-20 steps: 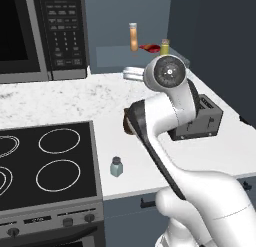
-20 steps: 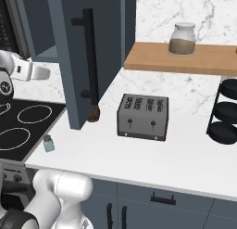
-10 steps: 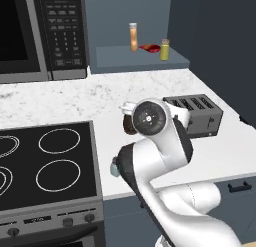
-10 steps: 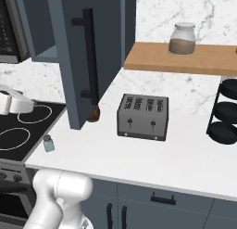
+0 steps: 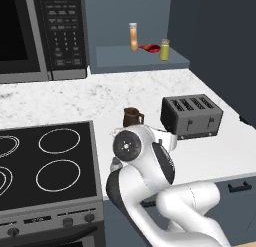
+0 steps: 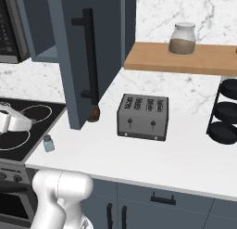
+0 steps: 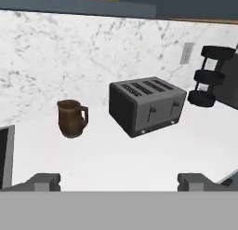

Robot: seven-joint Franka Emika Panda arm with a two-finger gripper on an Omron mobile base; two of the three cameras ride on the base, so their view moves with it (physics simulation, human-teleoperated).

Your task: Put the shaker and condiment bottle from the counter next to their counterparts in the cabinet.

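Note:
The orange condiment bottle (image 5: 133, 37) stands on the cabinet ledge (image 5: 115, 58), just left of the flat red item (image 5: 148, 48) and the yellow-green jar (image 5: 164, 49). The small grey-blue shaker (image 6: 47, 143) stands on the white counter (image 5: 100, 96) near its front edge, beside the stove. My arm is folded low in front of the counter, and my white hand (image 6: 11, 121) hangs over the stove, left of the shaker. In the hand view my gripper (image 7: 119, 181) is open with nothing between its fingertips (image 7: 44, 181), facing the brown mug (image 7: 72, 118) and the toaster (image 7: 146, 105).
A black stove (image 5: 45, 161) fills the left and a microwave (image 5: 40, 31) hangs above it. An open cabinet door (image 6: 88, 56) stands over the counter. A dark pan rack (image 6: 227, 117) and a jar (image 6: 183, 38) on a wooden shelf lie to the right.
My arm has swung down from the height of the cabinet ledge to low over the front of the counter and stove. The gripper has stayed open and empty. The bottle has not moved.

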